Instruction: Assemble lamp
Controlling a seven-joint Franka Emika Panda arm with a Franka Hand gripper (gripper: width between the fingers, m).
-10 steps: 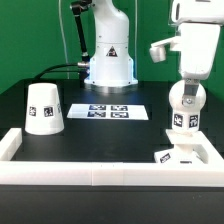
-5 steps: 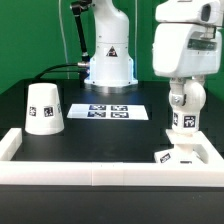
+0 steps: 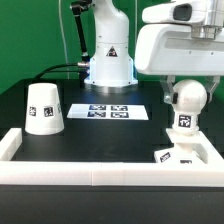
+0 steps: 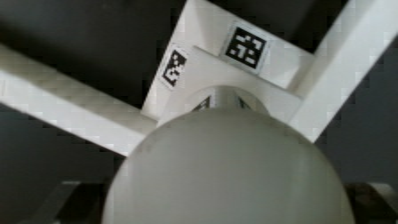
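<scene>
bulb (image 3: 185, 108): upright on the base (image 3: 178, 155), at the exterior view's right; I judge it seated in the base, maybe not fully turned in
base: tucked into the corner of the frame (image 3: 100, 177); my guess is the corner braces it against twisting
shade (image 3: 43, 108): mouth down, well apart at the exterior view's left; I take it as parked until the bulb is done
gripper (image 3: 187, 84): directly over the bulb's ball top; the fingers are wide apart and grip it, one at each side
exterior view: only this one gives the layout, with the marker board (image 3: 112, 111) between shade and bulb
wrist view: bulb (image 4: 222, 165) fills it, base (image 4: 222, 50) tags behind; suggests I'm lined up on the bulb
</scene>
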